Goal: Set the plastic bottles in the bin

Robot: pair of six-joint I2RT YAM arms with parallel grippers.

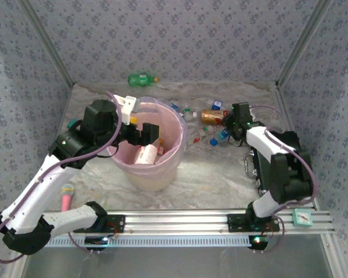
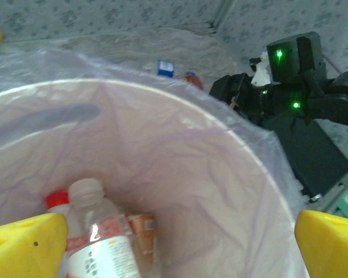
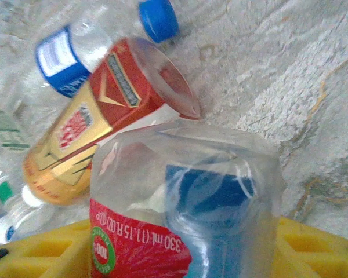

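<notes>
The plastic bottles (image 3: 180, 191) look clear and glossy, the table (image 3: 313, 87) matt and rough, the bag (image 2: 191, 156) thin and crinkled.

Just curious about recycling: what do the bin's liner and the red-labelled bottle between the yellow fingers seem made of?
The bin liner looks like thin, translucent pinkish plastic film: it wrinkles and catches light. The red-labelled bottle seems thin clear plastic, glossy: its wall is see-through and dented; the label looks like printed film.
</notes>
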